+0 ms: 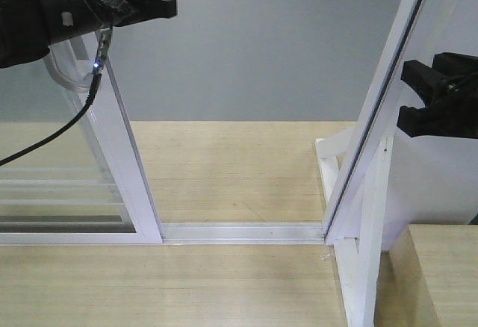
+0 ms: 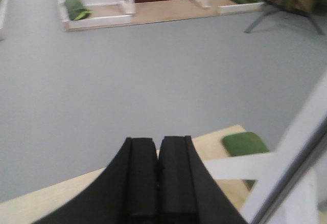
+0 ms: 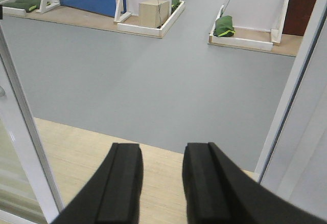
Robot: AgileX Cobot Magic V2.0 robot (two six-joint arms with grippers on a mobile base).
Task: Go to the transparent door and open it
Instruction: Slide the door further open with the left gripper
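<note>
The transparent door (image 1: 128,164), a white-framed glass panel with thin horizontal bars, stands at the left of the front view. Its curved grey handle (image 1: 61,78) sits on the stile, under my left arm. A gap lies between this stile and the white frame (image 1: 373,118) on the right. My left gripper (image 1: 168,7) is shut and empty, reaching past the stile's top, above and right of the handle; in the left wrist view its pads (image 2: 142,162) meet over the floor. My right gripper (image 1: 411,97) hangs open by the right frame, holding nothing (image 3: 162,152). The door's stile (image 3: 20,132) also shows at the left of the right wrist view.
A metal floor track (image 1: 239,231) runs across the doorway on a light wooden platform. Grey floor lies beyond. A wooden block (image 1: 441,275) sits at the lower right. A green sandbag (image 2: 245,143) lies by the frame's brace. A cardboard box (image 3: 154,13) stands far off.
</note>
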